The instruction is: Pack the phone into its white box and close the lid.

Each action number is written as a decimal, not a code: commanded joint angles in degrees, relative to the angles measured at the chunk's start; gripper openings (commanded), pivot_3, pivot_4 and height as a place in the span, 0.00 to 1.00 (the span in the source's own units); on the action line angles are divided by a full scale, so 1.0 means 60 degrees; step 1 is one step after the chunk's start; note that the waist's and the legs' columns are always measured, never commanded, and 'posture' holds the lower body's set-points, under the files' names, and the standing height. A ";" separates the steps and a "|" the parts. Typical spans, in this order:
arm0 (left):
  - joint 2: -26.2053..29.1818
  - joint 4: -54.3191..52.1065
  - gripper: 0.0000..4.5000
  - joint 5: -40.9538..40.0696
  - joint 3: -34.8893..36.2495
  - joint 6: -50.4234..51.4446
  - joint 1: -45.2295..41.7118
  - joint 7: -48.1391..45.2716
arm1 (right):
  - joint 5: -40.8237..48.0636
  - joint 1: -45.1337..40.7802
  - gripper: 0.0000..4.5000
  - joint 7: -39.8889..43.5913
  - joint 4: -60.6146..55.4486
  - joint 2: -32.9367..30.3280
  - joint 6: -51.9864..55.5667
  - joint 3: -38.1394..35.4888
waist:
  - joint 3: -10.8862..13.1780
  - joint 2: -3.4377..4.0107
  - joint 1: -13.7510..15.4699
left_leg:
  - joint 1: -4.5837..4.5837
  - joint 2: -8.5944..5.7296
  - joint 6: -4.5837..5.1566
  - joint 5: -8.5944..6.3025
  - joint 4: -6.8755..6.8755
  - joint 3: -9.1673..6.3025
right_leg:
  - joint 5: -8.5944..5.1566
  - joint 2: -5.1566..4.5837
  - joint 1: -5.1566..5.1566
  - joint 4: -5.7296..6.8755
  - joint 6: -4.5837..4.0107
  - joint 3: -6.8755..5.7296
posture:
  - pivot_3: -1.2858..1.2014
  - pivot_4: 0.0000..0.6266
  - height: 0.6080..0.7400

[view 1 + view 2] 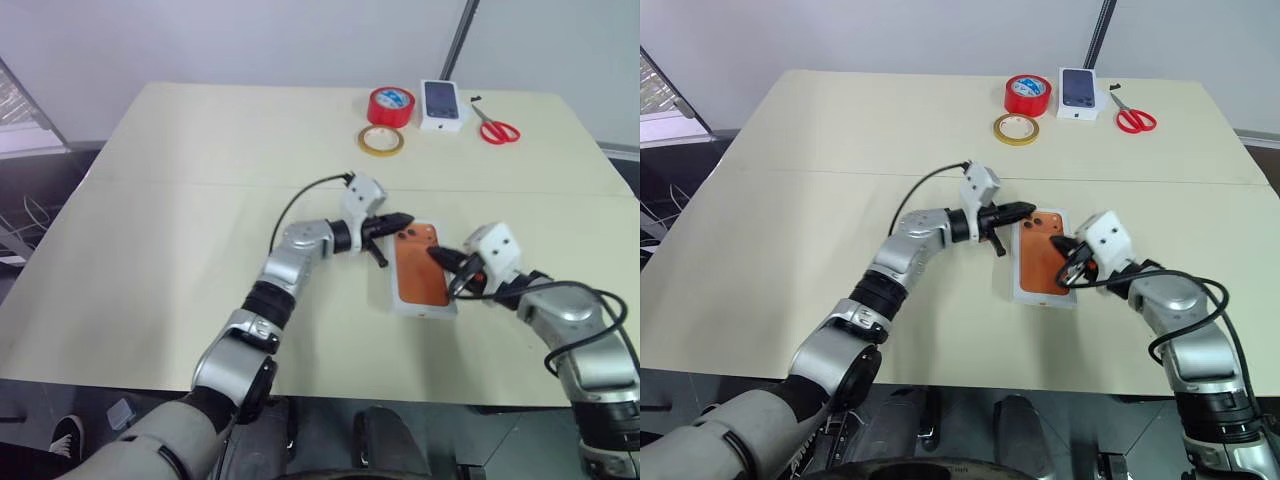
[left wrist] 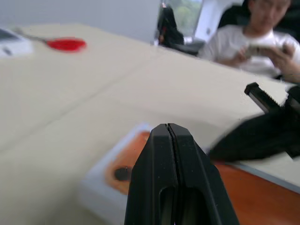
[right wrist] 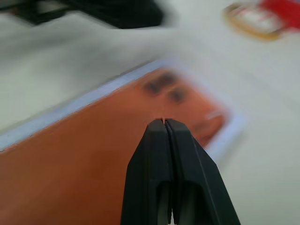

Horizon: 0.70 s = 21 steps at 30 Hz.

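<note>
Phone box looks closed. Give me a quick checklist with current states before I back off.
1. Copper-orange smartphone pictured on the lid of the closed white cardboard box: ok.
2. Phone seated flat, no edge riding on a wall: cannot tell.
3. Left claw shut and holding nothing: ok.
4. Right claw shut and holding nothing: ok.
5. Both claws off the lid: cannot tell; both tips sit over its camera end.
6. Printed lid located: ok, already on the box; the beige table also carries tape rolls, scissors and a closed printed box.
</note>
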 commanded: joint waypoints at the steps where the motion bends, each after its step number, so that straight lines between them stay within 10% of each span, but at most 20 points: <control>1: -0.0045 0.0933 0.00 0.1030 -0.0886 0.0224 -0.0137 0.0166 | -0.1171 0.0367 0.01 0.0086 0.0017 -0.0542 -0.0439 0.0824 | 0.0000 -0.0003 -0.0014 | 0.0002 0.0000 0.0000 0.0000 0.0000 0.0000 | 0.0000 0.0004 0.0000 0.0001 0.0000 0.0001 | 0.52 0.24 0.91; 6: 0.0082 0.0739 0.00 0.0851 -0.0790 0.0787 0.0210 -0.0248 | 0.0183 0.0412 0.01 0.0497 -0.0517 -0.0047 0.0512 0.0419 | -0.0040 -0.0044 -0.0010 | 0.0126 0.0012 0.0000 -0.0004 -0.0031 -0.0005 | -0.0004 0.0010 0.0133 -0.0044 0.0001 -0.0001 | 0.52 0.24 0.91; 9: 0.0254 0.0165 0.19 0.0322 -0.0130 0.0913 0.0184 -0.0227 | 0.0723 0.0169 0.19 0.0381 -0.0647 0.0236 0.0778 -0.0080 | -0.0041 -0.0043 -0.0026 | 0.0131 0.0023 0.0000 -0.0007 -0.0032 -0.0009 | -0.0003 -0.0006 0.0139 -0.0048 -0.0001 0.0001 | 0.52 0.24 0.91; 15: 0.1899 -0.2432 0.82 -0.0465 0.0800 0.0794 0.0651 -0.0779 | 0.1972 -0.0399 0.86 0.0745 -0.0764 0.0347 0.0862 -0.1096 | -0.0028 -0.0024 -0.0185 | 0.0051 0.0027 -0.0023 0.0007 -0.0039 0.0001 | -0.0001 -0.0012 0.0020 -0.0001 -0.0002 0.0038 | 0.52 0.24 0.91; 21: 0.3716 -0.5610 0.82 -0.1682 0.1967 0.1469 0.2506 -0.1155 | 0.1812 -0.0104 0.99 0.1644 -0.0678 -0.0181 -0.0564 -0.1487 | -0.0028 -0.0022 -0.0195 | 0.0048 0.0026 -0.0027 0.0009 -0.0044 0.0002 | -0.0001 -0.0017 0.0028 -0.0010 -0.0001 0.0036 | 0.52 0.24 0.91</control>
